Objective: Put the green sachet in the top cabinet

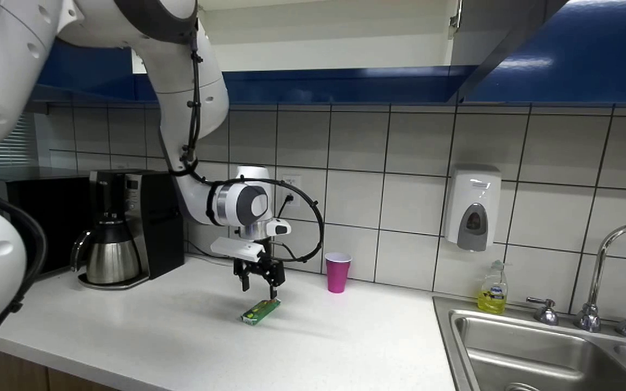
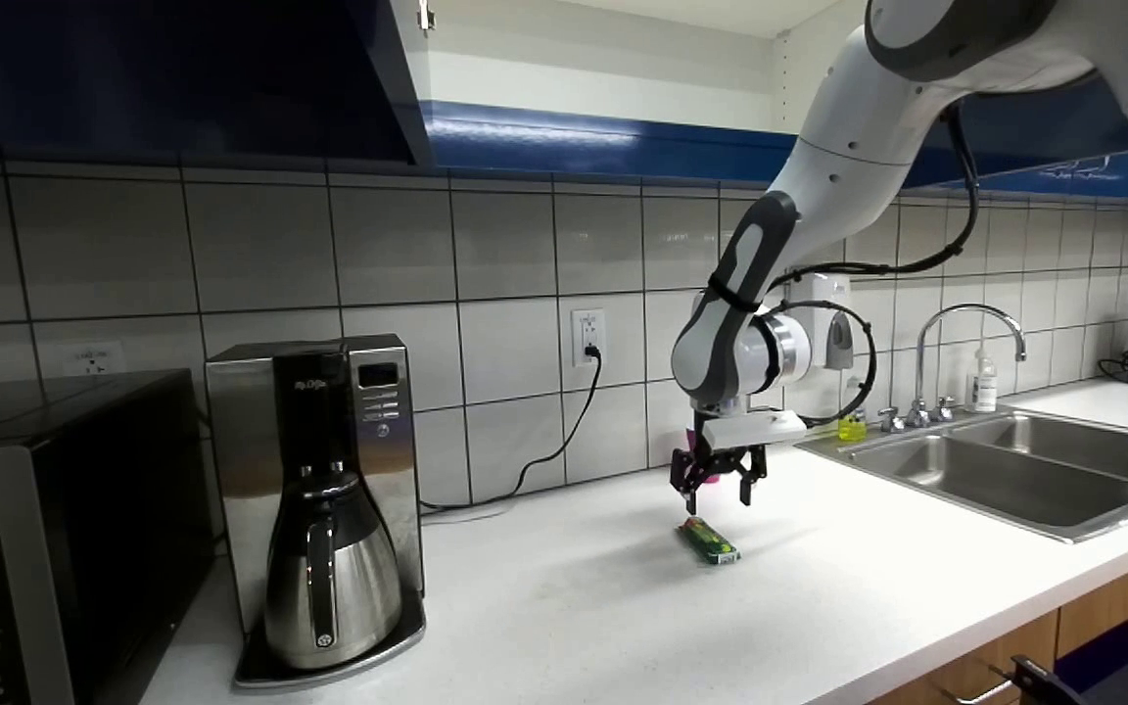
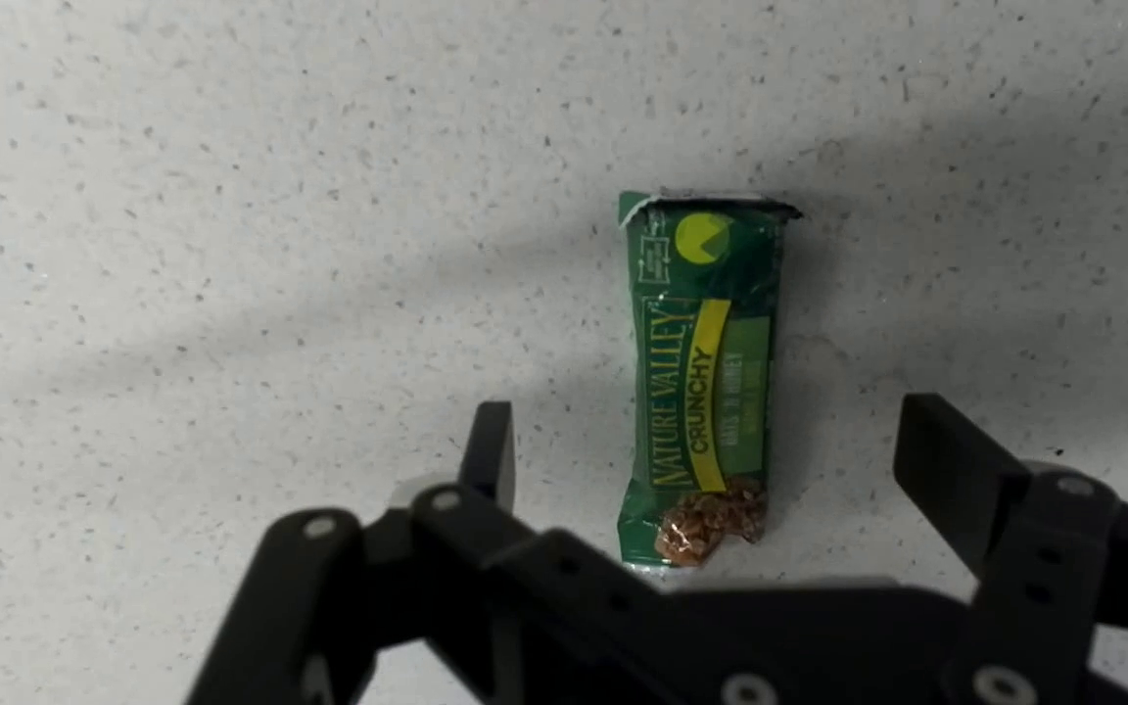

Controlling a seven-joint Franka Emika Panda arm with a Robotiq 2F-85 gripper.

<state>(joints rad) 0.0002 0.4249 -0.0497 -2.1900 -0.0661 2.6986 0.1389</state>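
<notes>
The sachet (image 3: 706,362) lies flat on the white counter (image 1: 345,342), printed face up, with a brown patch at 1 end. Up close, in the wrist view, the counter is peppered with small dark flecks; soft shadows (image 3: 358,297) stretch across it on either side of the sachet, and a faint stain (image 3: 817,346) sits just beside it.

The gripper (image 2: 719,499) hangs over the sachet, its jaws wide apart and gripping nothing — 1 finger shows to each long side, clear of it.

The tiled wall (image 1: 411,206) behind the sachet is grey-white with dark joints; an outlet (image 2: 587,328) there has a black plug (image 2: 591,351) in it. The cabinet (image 1: 345,86) is higher than the sachet, on the wall side of it, blue outside and white inside, its front standing open. The pink cup (image 1: 338,274) stands upright on the wall side of the sachet, apart from it.

To the left of the sachet, in both exterior views, stand the coffee maker (image 2: 319,421) with its steel carafe (image 2: 368,583) and, farther off, the dark microwave (image 2: 114,499). To its right is the steel sink (image 1: 450,336) with 2 basins — the tap (image 1: 598,271), a bottle (image 1: 492,296) of yellow soap and a white dispenser (image 1: 473,201) are on that side too.
</notes>
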